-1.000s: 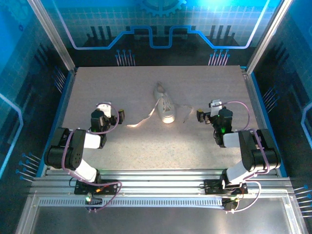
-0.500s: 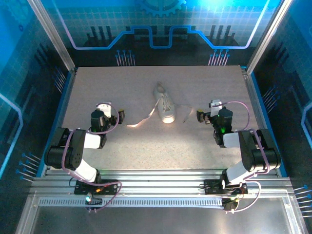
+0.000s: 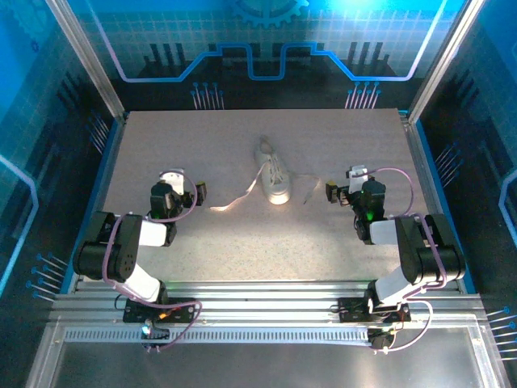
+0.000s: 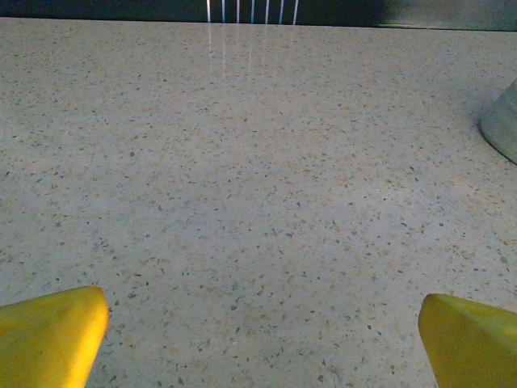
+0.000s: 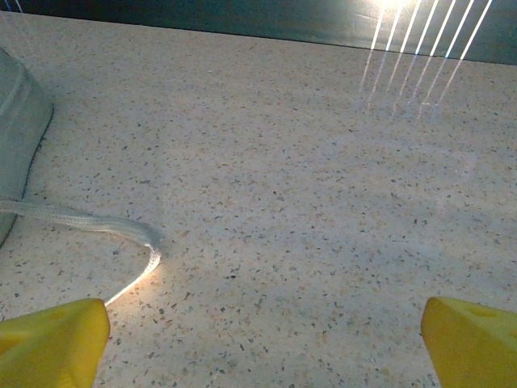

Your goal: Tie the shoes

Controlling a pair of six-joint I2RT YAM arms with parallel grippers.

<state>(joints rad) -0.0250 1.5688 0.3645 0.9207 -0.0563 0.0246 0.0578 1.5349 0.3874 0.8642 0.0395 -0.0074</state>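
Note:
A small white sneaker, the shoe (image 3: 273, 175), lies in the middle of the speckled table (image 3: 242, 242) with its toe towards the arms. Its laces are untied: one pale lace (image 3: 232, 200) trails to the near left, the other (image 3: 309, 187) to the right. My left gripper (image 3: 185, 185) stands open to the left of the shoe, apart from it, its yellow fingertips (image 4: 48, 335) wide with bare table between. My right gripper (image 3: 343, 183) stands open to the right. The right wrist view has the shoe's side (image 5: 20, 121) and the right lace (image 5: 97, 222) just ahead of its left fingertip (image 5: 52, 339).
Metal frame rails (image 3: 113, 153) and blue wall panels close the table on three sides. In the left wrist view the shoe's edge (image 4: 505, 125) is far right, and the back wall (image 4: 242, 8) lies beyond open tabletop.

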